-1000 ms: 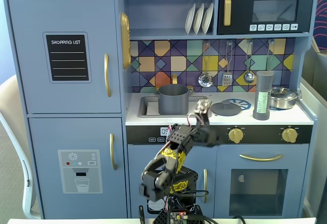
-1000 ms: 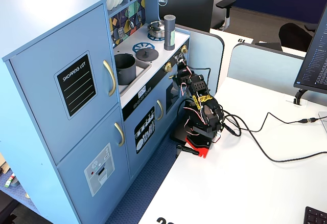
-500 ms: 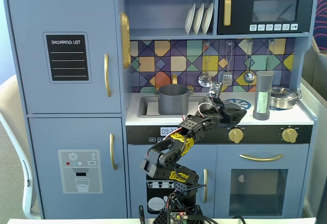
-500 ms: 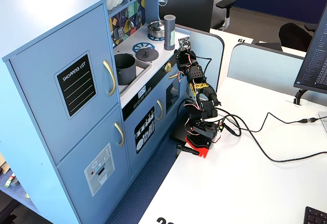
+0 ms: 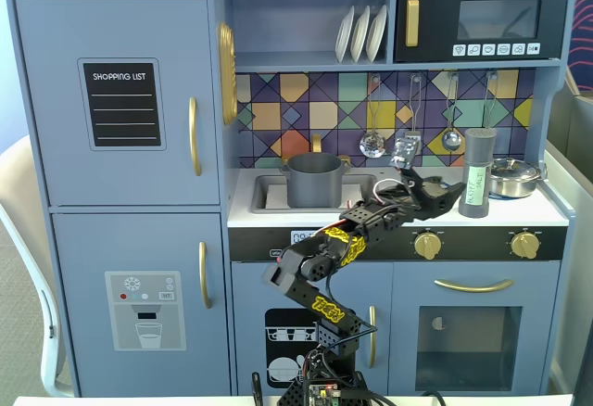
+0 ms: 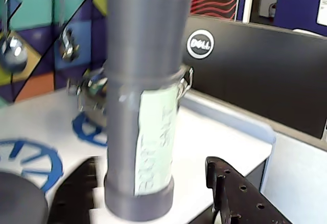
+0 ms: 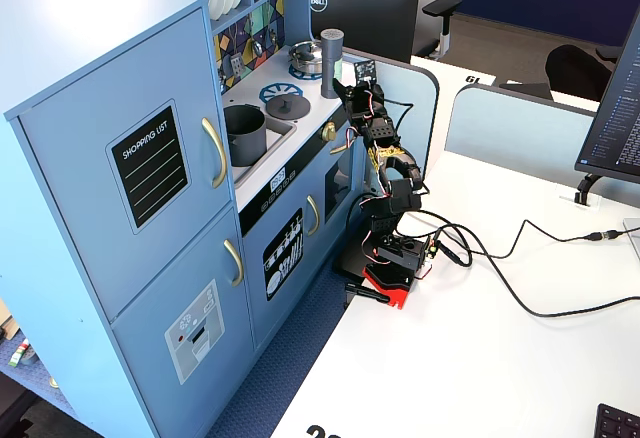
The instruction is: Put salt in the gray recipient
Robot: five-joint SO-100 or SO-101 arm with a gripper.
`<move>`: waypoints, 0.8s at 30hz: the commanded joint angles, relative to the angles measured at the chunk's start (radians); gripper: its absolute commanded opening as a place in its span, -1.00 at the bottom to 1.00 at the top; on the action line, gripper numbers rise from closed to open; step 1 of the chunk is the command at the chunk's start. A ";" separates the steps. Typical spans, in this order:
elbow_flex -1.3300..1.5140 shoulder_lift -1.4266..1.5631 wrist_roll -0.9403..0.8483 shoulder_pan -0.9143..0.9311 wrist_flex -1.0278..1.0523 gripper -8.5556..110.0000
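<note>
Salt [image 6: 140, 106]: slim matte gray cylinder, pale label.

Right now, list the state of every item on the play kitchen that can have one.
salt shaker: upright on the counter, not gripped.
tool: open, its fingers on either side of the shaker's base in the wrist view, not closed on it.
gray pot: upright in the sink, uncovered.
flat gray lid: lying on the cooktop, off the pot.
steel pan: on the counter, lid on.
microwave door: shut.
</note>
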 commanded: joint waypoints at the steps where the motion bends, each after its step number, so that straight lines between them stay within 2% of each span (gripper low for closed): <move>1: -0.106 -0.048 0.064 0.020 -0.043 -0.06; 7: -0.158 -0.147 0.110 0.014 -0.103 0.01; 24: -0.368 -0.442 0.080 0.017 -0.198 0.09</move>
